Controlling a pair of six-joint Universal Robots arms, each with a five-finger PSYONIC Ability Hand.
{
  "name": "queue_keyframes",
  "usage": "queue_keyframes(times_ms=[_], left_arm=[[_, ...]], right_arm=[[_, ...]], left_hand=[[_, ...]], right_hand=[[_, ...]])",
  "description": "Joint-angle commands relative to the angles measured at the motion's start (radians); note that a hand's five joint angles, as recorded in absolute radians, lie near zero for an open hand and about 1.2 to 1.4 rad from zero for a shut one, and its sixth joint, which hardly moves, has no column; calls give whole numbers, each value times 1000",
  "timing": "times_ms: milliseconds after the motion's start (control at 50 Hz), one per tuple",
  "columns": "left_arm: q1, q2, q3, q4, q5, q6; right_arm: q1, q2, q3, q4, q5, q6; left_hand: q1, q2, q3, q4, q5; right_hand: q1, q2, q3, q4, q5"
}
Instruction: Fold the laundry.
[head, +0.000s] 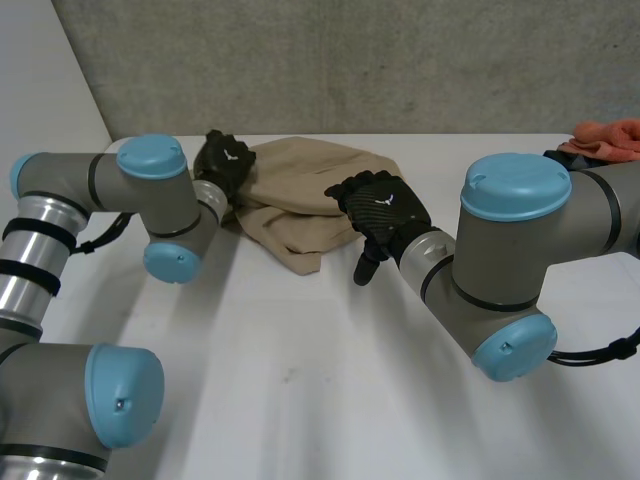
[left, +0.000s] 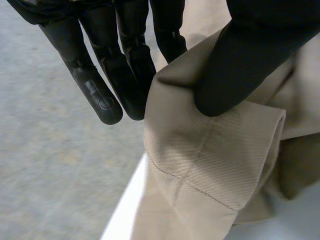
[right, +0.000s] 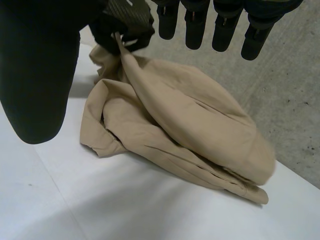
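Left hand (head: 225, 160): thumb and fingers pinch a hemmed edge of the beige garment (head: 300, 195), which lies crumpled between the two hands. Right hand (head: 385, 208): fingers straight and spread, holding nothing, poised over the heap. The twill looks light, soft and limp; hems and corners likely give the surest hold. An orange cloth (head: 605, 138) lies well beyond the right hand. White table (head: 300, 350); grey concrete wall (head: 350, 60) behind.
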Motion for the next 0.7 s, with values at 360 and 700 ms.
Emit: queue_keyframes(times_ms=[360, 700], left_arm=[[-70, 946, -1129, 225, 144, -191], [-86, 1210, -1657, 485, 138, -163]], right_arm=[[-116, 137, -519, 152, -115, -256], [-76, 450, -755, 347, -155, -501]], left_hand=[[258, 205, 211, 201, 237], [258, 205, 211, 201, 237]], right_hand=[[-44, -29, -31, -30, -42], [-44, -29, -31, -30, -42]])
